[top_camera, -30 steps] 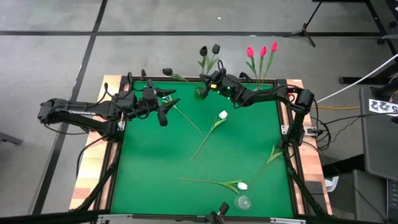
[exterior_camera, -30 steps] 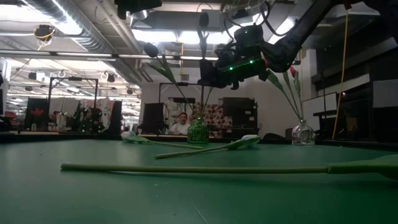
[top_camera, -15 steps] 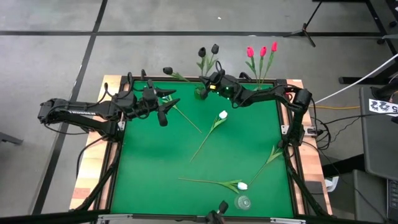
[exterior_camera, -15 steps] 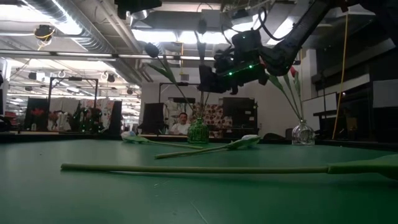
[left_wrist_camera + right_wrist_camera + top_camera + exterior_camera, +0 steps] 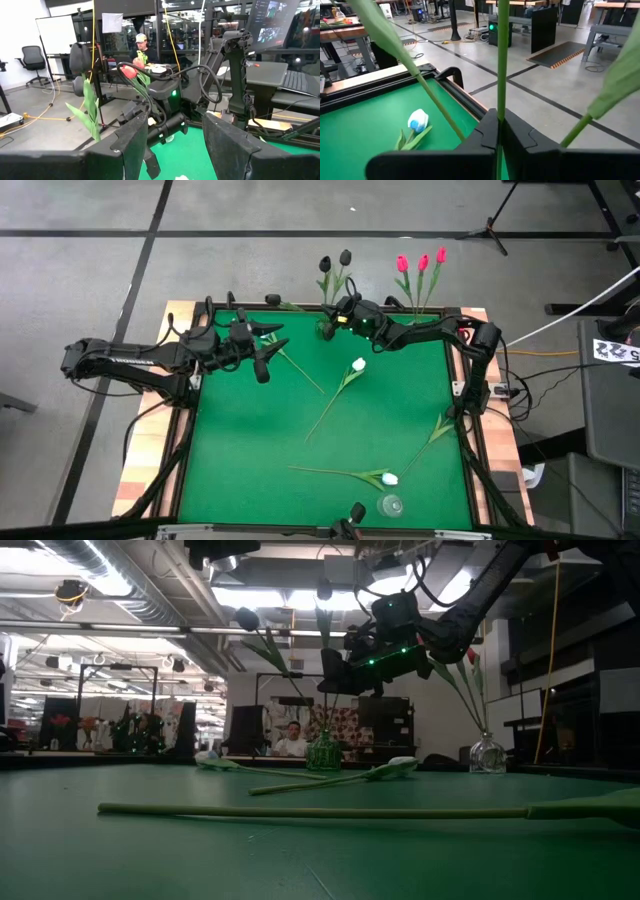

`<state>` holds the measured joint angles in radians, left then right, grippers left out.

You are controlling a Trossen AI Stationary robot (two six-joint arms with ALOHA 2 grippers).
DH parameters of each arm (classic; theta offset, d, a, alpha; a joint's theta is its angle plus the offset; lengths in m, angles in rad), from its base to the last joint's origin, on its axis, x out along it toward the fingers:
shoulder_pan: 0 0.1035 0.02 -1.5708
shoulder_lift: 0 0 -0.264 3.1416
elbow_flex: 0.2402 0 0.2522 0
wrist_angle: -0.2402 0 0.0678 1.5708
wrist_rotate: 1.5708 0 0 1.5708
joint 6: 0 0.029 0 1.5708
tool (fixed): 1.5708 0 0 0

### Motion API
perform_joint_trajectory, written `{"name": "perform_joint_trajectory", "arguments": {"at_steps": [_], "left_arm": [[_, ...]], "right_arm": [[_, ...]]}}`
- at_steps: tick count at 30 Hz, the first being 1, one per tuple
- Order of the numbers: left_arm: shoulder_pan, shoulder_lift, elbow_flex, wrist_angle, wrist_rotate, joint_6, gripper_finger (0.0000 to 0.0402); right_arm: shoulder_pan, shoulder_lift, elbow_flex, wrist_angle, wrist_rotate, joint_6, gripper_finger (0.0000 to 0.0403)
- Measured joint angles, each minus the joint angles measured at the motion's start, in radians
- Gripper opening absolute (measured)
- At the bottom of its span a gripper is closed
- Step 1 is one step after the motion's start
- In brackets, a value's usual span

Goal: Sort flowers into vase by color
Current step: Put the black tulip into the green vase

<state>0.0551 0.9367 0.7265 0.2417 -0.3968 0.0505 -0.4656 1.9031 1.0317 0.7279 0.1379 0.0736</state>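
The right pincer (image 5: 337, 311) hangs over the far edge of the green felt-covered surface (image 5: 260, 430), directly above the small green glass vase (image 5: 322, 752). Its fingers are pressed together on the thin green stem of a black-headed artificial tulip (image 5: 502, 55), which runs straight up between them in the right wrist view. Two more black-headed tulips (image 5: 335, 262) already stand in that vase, and three red-pink tulips (image 5: 421, 261) stand in a clear glass vase (image 5: 487, 754) near the far right corner. White-headed tulips (image 5: 352, 370) lie loose on the green, well apart from the right pincer. The left pincer (image 5: 268, 352) hovers near the far left side with its fingers apart, holding nothing.
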Motion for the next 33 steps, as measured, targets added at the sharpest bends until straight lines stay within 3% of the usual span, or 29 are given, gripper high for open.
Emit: {"name": "perform_joint_trajectory", "arguments": {"at_steps": [6,14,25,33], "left_arm": [[0.000,0.000,0.000,0.000,0.000,-0.001,0.0186],[0.000,0.000,0.000,0.000,0.000,-0.001,0.0186],[0.000,0.000,0.000,0.000,0.000,0.000,0.0186],[0.000,0.000,0.000,0.000,0.000,0.000,0.0186]], "right_arm": [[0.000,0.042,0.000,0.024,0.000,0.016,0.0004],[0.000,0.094,0.000,0.028,0.005,0.088,0.0040],[0.000,0.094,0.000,0.004,0.028,0.107,0.0051],[0.000,0.094,0.000,0.005,0.027,0.102,0.0122]]}}
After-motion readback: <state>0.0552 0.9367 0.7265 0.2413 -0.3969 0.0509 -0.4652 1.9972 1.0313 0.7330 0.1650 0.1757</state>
